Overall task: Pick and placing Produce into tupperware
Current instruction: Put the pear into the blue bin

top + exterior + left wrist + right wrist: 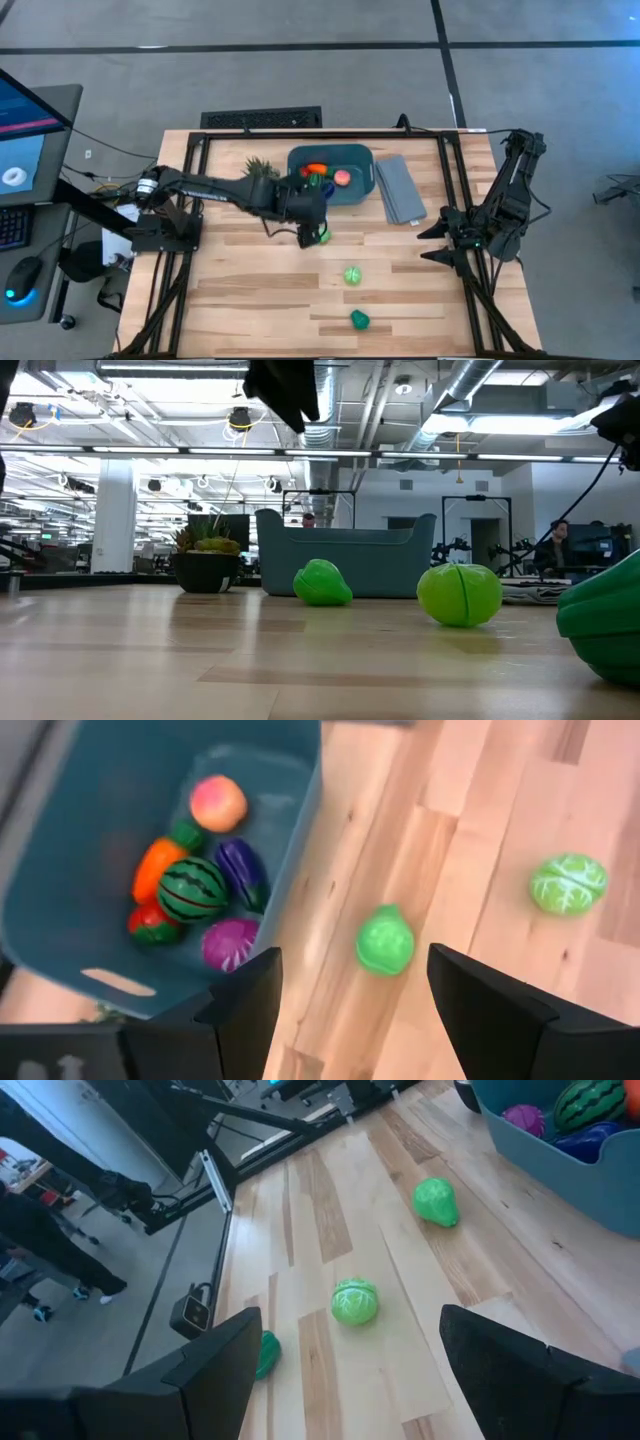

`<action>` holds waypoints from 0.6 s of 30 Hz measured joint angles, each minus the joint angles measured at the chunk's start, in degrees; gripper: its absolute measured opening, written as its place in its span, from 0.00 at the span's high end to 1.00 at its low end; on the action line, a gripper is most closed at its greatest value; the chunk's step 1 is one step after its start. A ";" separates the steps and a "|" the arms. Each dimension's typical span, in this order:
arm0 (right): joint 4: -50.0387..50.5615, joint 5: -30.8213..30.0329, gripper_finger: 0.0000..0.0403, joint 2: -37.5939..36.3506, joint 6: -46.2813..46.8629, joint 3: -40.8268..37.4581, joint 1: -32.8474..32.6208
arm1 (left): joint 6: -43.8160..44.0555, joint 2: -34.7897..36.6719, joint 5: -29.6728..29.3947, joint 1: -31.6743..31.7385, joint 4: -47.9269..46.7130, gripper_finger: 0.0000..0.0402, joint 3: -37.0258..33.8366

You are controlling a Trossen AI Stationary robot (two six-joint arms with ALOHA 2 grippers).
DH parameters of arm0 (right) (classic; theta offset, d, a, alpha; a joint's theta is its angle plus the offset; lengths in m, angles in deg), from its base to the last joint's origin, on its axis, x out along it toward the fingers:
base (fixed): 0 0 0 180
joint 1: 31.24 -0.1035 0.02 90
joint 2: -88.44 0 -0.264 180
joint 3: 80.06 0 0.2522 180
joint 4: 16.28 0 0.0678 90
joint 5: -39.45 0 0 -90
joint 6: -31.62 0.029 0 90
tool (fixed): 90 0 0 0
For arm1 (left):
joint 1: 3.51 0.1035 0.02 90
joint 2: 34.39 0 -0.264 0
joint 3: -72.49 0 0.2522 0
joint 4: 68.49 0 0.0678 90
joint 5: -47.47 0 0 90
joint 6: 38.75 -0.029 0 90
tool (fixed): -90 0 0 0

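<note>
The teal-blue tub (pixel 332 172) stands at the table's far middle. It holds a peach (pixel 218 802), a carrot (pixel 158 866), a watermelon (pixel 192 890), an eggplant (pixel 243 870), a strawberry (pixel 152 924) and a magenta piece (pixel 230 942). A green pear-shaped ball (pixel 385 940) lies on the table just near of the tub. My left gripper (pixel 355 1010) hangs open and empty well above the ball, and it also shows in the low view (pixel 283 390). A green cabbage ball (pixel 352 275) and a darker green piece (pixel 359 319) lie nearer the front. My right gripper (pixel 437 240) waits open at the right.
A flat grey ribbed slab (pixel 400 188) lies right of the tub. A spiky potted plant (pixel 260 168) stands left of it, under my left arm. A black frame runs around the table's edges. People show in the room beyond.
</note>
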 joint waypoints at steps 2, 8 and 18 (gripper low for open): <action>0.01 0.00 0.18 0.00 -0.15 0.00 0.00 | 2.04 0.00 -3.92 -2.54 -0.01 0.40 0.00; 0.02 0.00 0.18 0.00 -1.43 0.00 0.00 | 9.00 0.00 -13.71 -9.96 -1.60 0.40 -0.02; 0.02 0.00 0.18 0.00 -3.66 0.00 2.36 | 20.73 0.22 -26.98 -19.44 0.92 0.40 -0.04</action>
